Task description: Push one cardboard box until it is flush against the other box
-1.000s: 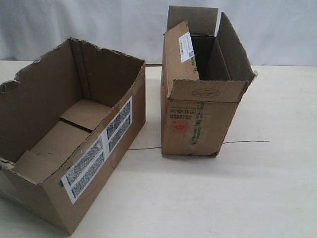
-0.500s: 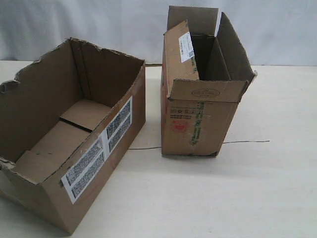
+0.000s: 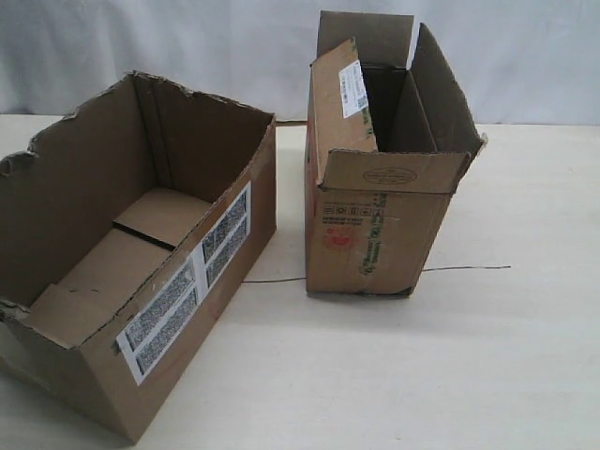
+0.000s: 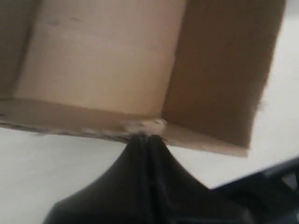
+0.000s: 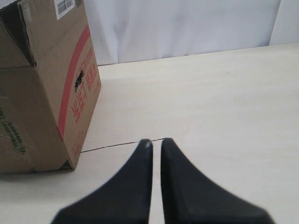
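Note:
The cardboard box (image 3: 84,197), wide with a torn rim and white barcode labels, stands at the left, turned at an angle. The other box (image 3: 375,234), narrower with tall flaps and red-green print, stands right of it, a narrow gap between them. Neither gripper shows in the exterior view. In the left wrist view my left gripper (image 4: 148,136) is shut, its tips against the top rim of the cardboard box (image 4: 103,60) at a corner. My right gripper (image 5: 156,141) is shut on nothing, low over the table, to one side of the other box (image 5: 42,93) and apart from it.
Both boxes rest on a pale wooden table (image 3: 422,375) with a thin dark seam line (image 3: 464,269) running across it. A white curtain (image 3: 234,47) hangs behind the table.

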Available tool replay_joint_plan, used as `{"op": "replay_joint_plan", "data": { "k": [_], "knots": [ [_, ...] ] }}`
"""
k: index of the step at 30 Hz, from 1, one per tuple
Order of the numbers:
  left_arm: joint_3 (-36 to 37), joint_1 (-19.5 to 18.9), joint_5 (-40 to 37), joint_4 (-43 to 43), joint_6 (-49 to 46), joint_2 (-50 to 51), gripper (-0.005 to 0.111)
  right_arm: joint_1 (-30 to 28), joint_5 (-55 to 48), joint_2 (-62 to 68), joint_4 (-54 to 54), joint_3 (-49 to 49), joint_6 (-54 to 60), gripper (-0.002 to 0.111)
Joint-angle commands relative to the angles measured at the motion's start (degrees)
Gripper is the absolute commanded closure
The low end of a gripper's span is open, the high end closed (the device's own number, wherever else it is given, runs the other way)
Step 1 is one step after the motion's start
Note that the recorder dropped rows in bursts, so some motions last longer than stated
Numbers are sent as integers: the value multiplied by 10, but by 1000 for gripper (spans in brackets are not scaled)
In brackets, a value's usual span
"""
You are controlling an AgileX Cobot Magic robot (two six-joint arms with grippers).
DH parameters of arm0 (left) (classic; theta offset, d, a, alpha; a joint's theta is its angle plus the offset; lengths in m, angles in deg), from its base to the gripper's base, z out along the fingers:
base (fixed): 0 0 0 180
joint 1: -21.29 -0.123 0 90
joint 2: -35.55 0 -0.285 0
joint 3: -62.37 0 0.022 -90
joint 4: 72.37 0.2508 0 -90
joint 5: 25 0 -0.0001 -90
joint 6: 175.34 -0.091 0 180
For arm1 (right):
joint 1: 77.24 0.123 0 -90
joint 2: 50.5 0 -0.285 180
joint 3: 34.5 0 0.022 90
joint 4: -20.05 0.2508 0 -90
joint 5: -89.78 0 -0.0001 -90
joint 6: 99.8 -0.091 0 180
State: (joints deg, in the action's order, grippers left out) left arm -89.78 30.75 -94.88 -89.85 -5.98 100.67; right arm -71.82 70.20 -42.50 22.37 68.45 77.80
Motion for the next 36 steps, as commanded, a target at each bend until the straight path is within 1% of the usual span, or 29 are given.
{"op": "replay_joint_plan", "data": {
  "k": [1, 2, 4, 5, 6, 8, 9, 10, 14, 18, 23, 30, 36],
  "knots": [
    [23, 106, -1, -1, 29, 2, 107, 1, 0, -2, -1, -2, 2, 103],
    [23, 133, -1, 20, 51, 2, 107, 1, 0, -2, -1, -2, 2, 103],
    [23, 163, -1, 71, 86, 8, 107, 1, 0, -2, -1, -2, 2, 103],
    [24, 174, -1, 112, 112, 14, 107, 1, 0, -2, -1, -2, 2, 103],
    [26, 180, -1, 139, 122, 21, 107, 1, 0, -2, -1, -2, 2, 103],
    [37, 179, -1, 187, 139, 41, 107, 1, 0, -2, -1, -2, 2, 103],
    [43, 179, -1, 189, 139, 52, 107, 1, 0, -2, -1, -2, 2, 103],
    [49, 179, 21, 192, 139, 66, 107, 1, 0, -2, -1, -2, 2, 103],
    [57, 179, 128, 162, 106, 134, 107, 1, 0, -2, -1, -2, 2, 103],
    [46, 179, 199, 166, 106, 199, 107, 1, 0, -2, -1, -2, 2, 103],
    [15, 179, 262, 144, 106, 261, 107, 1, 0, -2, -1, -2, 2, 103],
    [-34, 179, 353, 45, 41, 310, 107, 1, 0, -2, -1, -2, 2, 103],
    [-73, 179, 374, 11, 28, 360, 107, 1, 0, -2, -1, -2, 2, 103]
  ]
}}
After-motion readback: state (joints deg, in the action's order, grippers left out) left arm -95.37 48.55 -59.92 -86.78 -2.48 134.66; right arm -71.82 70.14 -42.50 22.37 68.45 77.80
